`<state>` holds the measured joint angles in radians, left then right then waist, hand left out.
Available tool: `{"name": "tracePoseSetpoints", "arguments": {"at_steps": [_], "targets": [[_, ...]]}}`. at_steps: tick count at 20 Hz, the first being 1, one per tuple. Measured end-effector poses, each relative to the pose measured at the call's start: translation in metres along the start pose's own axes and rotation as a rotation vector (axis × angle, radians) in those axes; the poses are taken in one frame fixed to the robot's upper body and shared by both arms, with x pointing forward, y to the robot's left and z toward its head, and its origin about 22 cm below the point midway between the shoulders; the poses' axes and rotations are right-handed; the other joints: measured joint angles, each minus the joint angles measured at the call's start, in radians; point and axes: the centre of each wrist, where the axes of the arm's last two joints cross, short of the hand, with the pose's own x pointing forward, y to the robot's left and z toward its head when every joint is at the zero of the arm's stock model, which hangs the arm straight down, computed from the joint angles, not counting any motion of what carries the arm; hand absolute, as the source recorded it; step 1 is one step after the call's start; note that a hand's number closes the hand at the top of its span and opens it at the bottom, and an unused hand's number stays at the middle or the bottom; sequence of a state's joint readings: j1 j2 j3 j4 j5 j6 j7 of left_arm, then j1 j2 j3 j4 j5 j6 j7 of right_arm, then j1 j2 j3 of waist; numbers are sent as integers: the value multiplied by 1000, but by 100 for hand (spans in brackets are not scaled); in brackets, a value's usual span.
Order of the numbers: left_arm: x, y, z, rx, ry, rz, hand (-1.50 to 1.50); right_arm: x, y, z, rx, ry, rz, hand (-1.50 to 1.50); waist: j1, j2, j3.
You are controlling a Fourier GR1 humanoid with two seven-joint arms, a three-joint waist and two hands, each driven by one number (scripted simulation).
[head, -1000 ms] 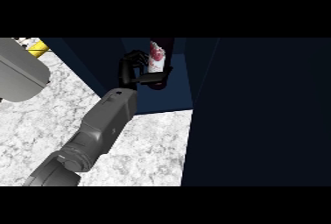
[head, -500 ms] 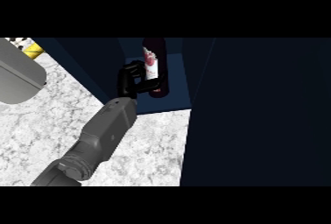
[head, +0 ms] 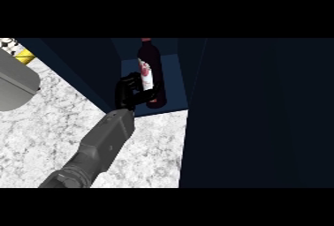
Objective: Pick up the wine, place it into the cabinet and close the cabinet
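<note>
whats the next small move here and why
Probably keep lowering the wine bottle to the cabinet floor, with the left hand still closed round it. The wine bottle is upright inside the open cabinet with the fingers curled round it, but it isn't placed yet; the door cannot shut until the arm clears.

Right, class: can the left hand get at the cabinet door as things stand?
Probably not yet: the left hand is curled round the wine bottle inside the cabinet. The door stands just beside it with nothing between, so once freed it likely could.
</note>
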<state>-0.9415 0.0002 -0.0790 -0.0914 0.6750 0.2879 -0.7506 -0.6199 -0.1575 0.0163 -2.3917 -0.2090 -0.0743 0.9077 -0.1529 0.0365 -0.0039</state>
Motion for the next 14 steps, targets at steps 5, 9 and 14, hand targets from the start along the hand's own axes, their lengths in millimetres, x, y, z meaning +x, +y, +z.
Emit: {"name": "tracePoseSetpoints", "arguments": {"at_steps": [5,9,14], "targets": [[-13,11,10,11,26,-5,150,2,1,-1,14,-8,-9,-150,-12,-1,-1],[-19,15,14,26,33,-26,150,2,0,-1,18,-11,-9,-150,-25,1,-1],[-16,12,13,35,16,-47,150,1,-1,-2,18,-8,-16,-150,-27,1,-1]]}}
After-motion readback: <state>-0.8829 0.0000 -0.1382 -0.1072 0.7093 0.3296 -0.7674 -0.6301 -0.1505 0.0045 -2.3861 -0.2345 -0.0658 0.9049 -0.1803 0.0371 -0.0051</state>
